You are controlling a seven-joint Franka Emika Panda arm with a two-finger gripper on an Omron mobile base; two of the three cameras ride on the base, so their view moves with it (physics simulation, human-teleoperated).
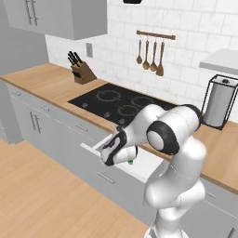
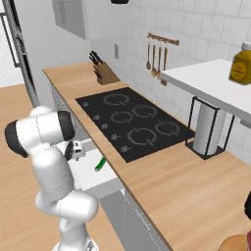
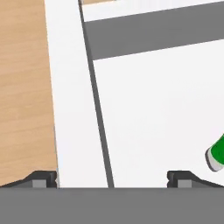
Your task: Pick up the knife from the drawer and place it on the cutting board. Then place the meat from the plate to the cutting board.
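Just right of the wide-open gripper (image 3: 112,180), the knife (image 3: 217,154) lies inside the pulled-out drawer (image 3: 144,131), not touching either fingertip.

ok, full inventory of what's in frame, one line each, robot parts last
knife: 1, green handle, lying in the open drawer
drawer: 1, light grey, pulled out below the counter
cooktop: 1, black, set into the wooden counter
knife block: 1, brown with black handles, on the counter by the wall
hanging utensils: 4, brown, on a wall rail
paper towel holder: 1, black frame, grey roll, right of the cooktop
bottle: 1, yellow, on the white shelf
gripper: 1, dark tips, open, above the drawer, knife off to one side
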